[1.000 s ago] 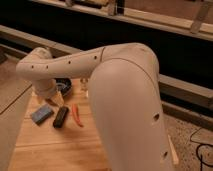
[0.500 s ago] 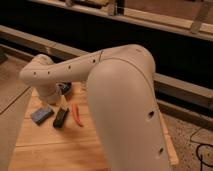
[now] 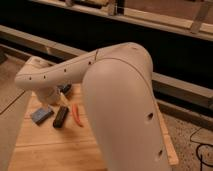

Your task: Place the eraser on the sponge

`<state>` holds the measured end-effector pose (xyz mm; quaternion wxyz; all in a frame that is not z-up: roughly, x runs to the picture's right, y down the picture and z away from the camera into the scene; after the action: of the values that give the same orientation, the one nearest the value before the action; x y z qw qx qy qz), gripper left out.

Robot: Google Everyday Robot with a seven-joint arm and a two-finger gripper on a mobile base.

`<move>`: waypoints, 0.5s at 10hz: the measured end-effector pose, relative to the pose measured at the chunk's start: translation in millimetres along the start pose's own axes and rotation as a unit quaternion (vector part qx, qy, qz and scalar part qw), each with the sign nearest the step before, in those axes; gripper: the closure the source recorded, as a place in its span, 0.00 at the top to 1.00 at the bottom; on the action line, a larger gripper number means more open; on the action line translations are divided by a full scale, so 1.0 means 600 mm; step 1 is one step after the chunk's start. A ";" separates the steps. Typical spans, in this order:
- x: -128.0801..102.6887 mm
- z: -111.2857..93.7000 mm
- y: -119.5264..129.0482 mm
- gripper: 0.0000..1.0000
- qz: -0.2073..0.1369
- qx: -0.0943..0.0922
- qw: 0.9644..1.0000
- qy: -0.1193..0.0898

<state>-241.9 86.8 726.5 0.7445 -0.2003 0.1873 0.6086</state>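
Since half a second ago, we see the white robot arm [image 3: 65, 72] sink slightly toward the pale wooden tabletop [image 3: 55, 150]. Its tool [image 3: 50, 98] hangs well above and behind the small blue-grey rectangular sponge [image 3: 42, 115]; we cannot tell whether it is spread or pressed together. The small black oblong eraser [image 3: 60, 117] lies on the tabletop between the sponge and a thin orange-red curved object [image 3: 77, 114].

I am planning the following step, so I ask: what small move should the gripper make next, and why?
Probably the gripper should shift slightly toward the eraser and lower over it. The eraser lies flat on the wooden table, beside the sponge and not on it, so it is not yet picked up. The gripper hangs just behind these two.
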 end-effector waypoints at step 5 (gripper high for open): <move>0.060 0.054 -0.041 0.65 0.092 -0.010 0.995 0.036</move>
<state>-210.0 129.3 737.1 0.6763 -0.2112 0.2253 0.6688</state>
